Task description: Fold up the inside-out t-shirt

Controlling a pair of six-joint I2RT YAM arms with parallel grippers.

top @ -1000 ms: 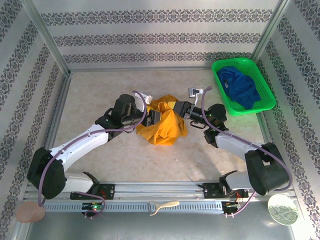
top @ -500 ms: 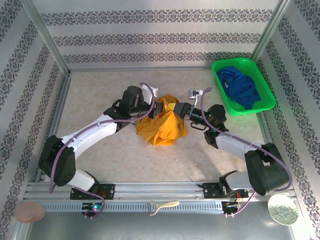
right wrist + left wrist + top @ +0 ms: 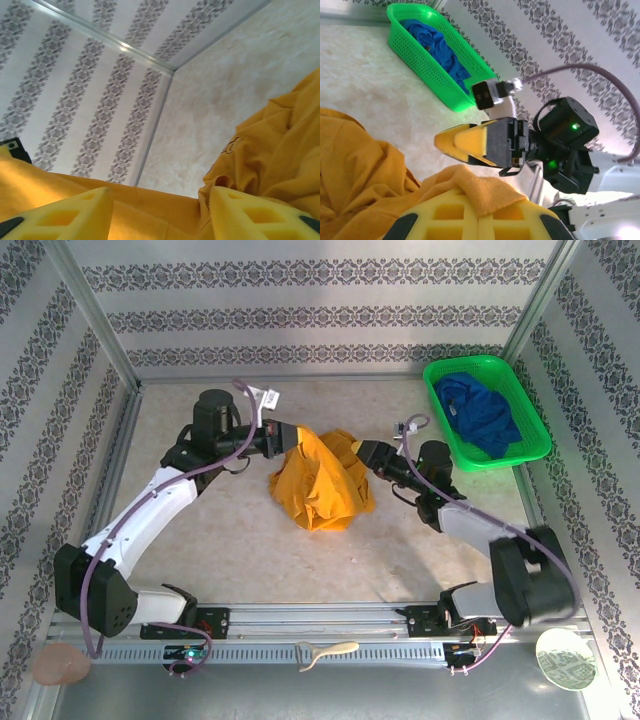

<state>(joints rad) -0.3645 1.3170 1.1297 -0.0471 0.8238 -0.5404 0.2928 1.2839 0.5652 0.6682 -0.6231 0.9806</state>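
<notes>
Left gripper is clamped shut on the top edge of the inside-out t-shirt, which lies bunched mid-table. Right gripper sits half-open against the shirt's other side. Farther back, a green basket holds a blue garment.

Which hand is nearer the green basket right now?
Right. The right hand is at the t-shirt edge facing the green basket; the left hand grips the opposite side.
</notes>
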